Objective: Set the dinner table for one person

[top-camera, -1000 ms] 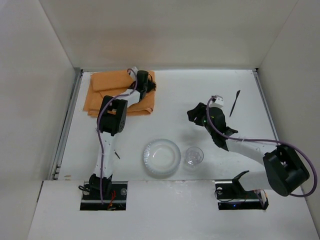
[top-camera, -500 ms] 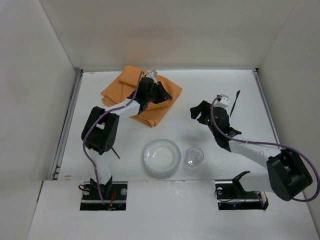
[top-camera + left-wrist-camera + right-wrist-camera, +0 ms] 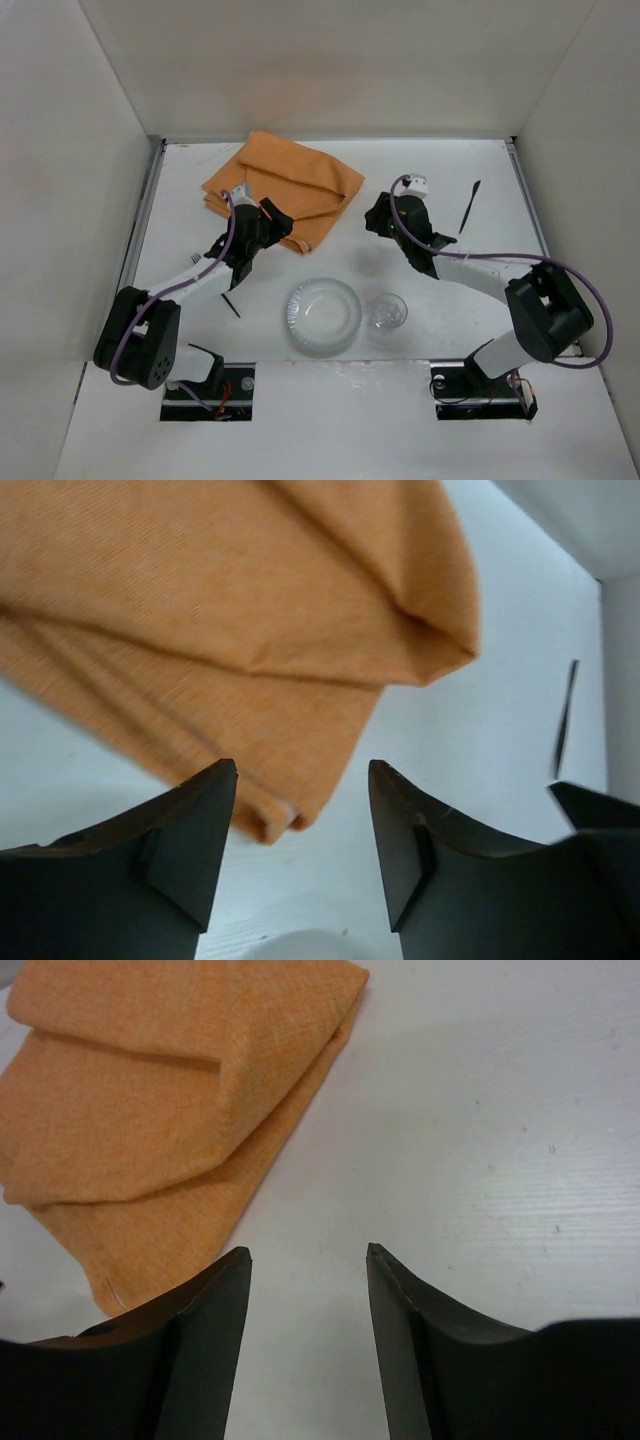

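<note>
The dinner table (image 3: 450, 170) is a white tabletop with walls on three sides. A folded orange placemat (image 3: 285, 190) lies slantwise at its back left-centre. My left gripper (image 3: 274, 224) stands open just short of the placemat's near corner (image 3: 275, 820), with nothing between its fingers (image 3: 200, 820). My right gripper (image 3: 374, 216) is open to the right of the placemat (image 3: 170, 1090), over bare table (image 3: 480, 1110), holding nothing. In the wrist views the left gripper (image 3: 302, 770) and right gripper (image 3: 308, 1253) both show a wide gap.
A clear plate (image 3: 323, 315) and a clear cup (image 3: 387, 312) sit near the front middle. A black utensil (image 3: 469, 206) lies at the back right, also seen as a black utensil (image 3: 565, 715) in the left wrist view. A small black piece (image 3: 231, 305) lies left of the plate.
The left gripper dragged the placemat rightward, opened, let go and drew back toward the near left. The right gripper moved left toward the placemat.
</note>
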Available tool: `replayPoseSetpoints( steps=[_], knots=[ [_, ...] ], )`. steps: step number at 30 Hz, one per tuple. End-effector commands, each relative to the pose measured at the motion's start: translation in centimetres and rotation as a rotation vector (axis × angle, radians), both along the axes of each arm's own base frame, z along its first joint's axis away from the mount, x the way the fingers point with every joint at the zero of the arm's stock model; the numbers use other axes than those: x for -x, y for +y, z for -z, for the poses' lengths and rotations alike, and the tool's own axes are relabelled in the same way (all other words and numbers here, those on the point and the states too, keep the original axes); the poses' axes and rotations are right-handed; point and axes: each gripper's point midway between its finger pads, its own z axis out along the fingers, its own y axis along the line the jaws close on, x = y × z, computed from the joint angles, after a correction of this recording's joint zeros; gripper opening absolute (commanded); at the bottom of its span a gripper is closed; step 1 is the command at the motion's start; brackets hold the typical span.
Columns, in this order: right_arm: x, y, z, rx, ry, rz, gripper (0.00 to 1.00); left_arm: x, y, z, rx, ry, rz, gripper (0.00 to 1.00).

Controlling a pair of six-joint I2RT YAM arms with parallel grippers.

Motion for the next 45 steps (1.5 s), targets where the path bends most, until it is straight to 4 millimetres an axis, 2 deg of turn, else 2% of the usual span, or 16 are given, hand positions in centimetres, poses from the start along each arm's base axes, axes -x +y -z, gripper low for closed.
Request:
replayPoseSetpoints(
  steps=[1, 3, 7, 11, 16, 21, 23, 26, 28, 31, 34, 39, 41, 43, 45],
  knots=[
    [-2.1, 0.9, -2.0, 0.089, -0.037, 0.003, 0.58, 0.5, 2.4, 0.5, 0.017, -0.015, -0.134, 0.56],
    [-3.4, 1.2, -2.2, 0.141, -0.021, 0.005, 0.6, 1.1, 2.2, 1.8, 0.018, 0.023, -0.123, 0.58],
    [-5.9, 2.1, -2.0, 0.248, 0.008, -0.009, 0.65, 1.5, 0.2, 3.4, 0.022, 0.059, -0.061, 0.63],
    [-7.5, 3.5, -1.4, 0.282, 0.041, -0.045, 0.69, 1.4, -2.0, 3.3, 0.044, 0.056, 0.02, 0.64],
    [-9.0, 5.5, -0.3, 0.303, 0.07, -0.117, 0.69, 1.2, -2.6, 4.3, 0.038, 0.081, 0.035, 0.61],
    [-10.4, 6.7, 0.8, 0.327, 0.092, -0.143, 0.62, 1.1, -2.4, 6.2, 0.025, 0.127, 0.015, 0.52],
    [-10.9, 7.0, 1.3, 0.332, 0.099, -0.141, 0.52, 1.0, -2.4, 7.0, 0.015, 0.146, 0.011, 0.47],
    [-11.0, 6.3, 1.7, 0.344, 0.112, -0.1, 0.3, 0.9, -2.0, 8.3, 0.0, 0.174, 0.0, 0.29],
    [-10.4, 5.3, 2.0, 0.343, 0.121, -0.059, 0.21, 0.8, -1.1, 8.9, -0.007, 0.188, -0.024, 0.19],
    [-8.5, 3.9, 2.3, 0.321, 0.135, -0.028, 0.16, 0.7, 0.4, 9.5, -0.025, 0.196, -0.065, 0.12],
    [-5.3, 2.8, 2.7, 0.257, 0.151, -0.016, 0.14, 0.6, 2.1, 9.9, -0.05, 0.197, -0.118, 0.1],
    [0.8, 3.0, 2.7, 0.191, 0.155, -0.065, 0.14, 1.0, 5.4, 10.8, -0.072, 0.224, -0.212, 0.08],
    [2.5, 3.6, 2.7, 0.195, 0.155, -0.1, 0.19, 1.1, 6.5, 10.8, -0.071, 0.231, -0.24, 0.08],
    [3.3, 4.2, 2.6, 0.214, 0.148, -0.125, 0.36, 1.1, 6.8, 10.4, -0.062, 0.218, -0.253, 0.09],
    [3.3, 4.1, 2.0, 0.229, 0.127, -0.123, 0.48, 1.3, 6.5, 9.6, -0.059, 0.202, -0.242, 0.13]
  ],
)
